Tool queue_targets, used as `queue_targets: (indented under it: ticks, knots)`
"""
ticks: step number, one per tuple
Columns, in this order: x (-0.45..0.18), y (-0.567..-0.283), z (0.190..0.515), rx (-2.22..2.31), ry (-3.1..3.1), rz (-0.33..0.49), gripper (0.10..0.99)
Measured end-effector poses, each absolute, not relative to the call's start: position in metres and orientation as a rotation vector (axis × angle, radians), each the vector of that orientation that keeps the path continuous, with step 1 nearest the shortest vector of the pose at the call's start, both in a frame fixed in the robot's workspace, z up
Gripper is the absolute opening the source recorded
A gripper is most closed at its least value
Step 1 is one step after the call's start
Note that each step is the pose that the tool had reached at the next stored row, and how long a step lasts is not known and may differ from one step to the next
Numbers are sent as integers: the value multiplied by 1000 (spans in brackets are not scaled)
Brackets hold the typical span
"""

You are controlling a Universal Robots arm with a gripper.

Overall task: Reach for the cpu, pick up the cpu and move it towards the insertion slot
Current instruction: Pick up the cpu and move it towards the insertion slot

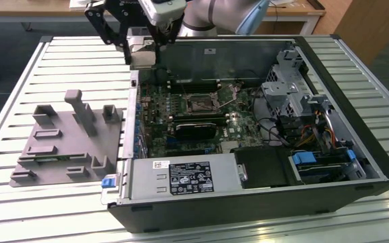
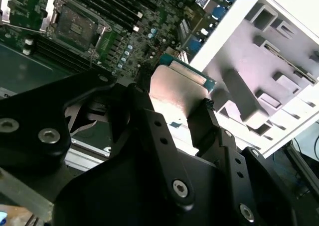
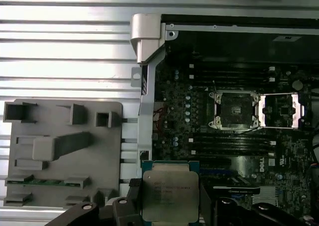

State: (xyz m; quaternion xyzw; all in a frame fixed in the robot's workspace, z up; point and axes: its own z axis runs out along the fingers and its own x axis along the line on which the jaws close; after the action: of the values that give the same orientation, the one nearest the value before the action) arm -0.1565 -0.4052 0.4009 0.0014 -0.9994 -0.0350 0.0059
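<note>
Above insertion slot: open, uncovered from above.
Beside slot: raised socket lid, memory slots.
Exterior view's right: drive cage, cables.

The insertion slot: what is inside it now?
The insertion slot is open and holds no chip: its dark socket bed shows, frame swung aside. The cpu is apart from it, gripped in the gripper.

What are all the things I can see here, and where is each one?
cpu: one, silver-grey top, green rim, held in the gripper above the case edge.
insertion slot: one, dark with silver frame, open, on the green board.
computer case: one, black, lying open on the table.
fixture plate: one, grey, beside the case at the exterior view's left.
slatted table: one, silver.
gripper: one, black, shut on the cpu.
</note>
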Motion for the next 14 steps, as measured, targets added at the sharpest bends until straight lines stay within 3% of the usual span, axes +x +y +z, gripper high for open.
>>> queue_targets:
  ticks: [14]
  knots:
    - [-121, -396, 401, 5, -3128, -110, 545]
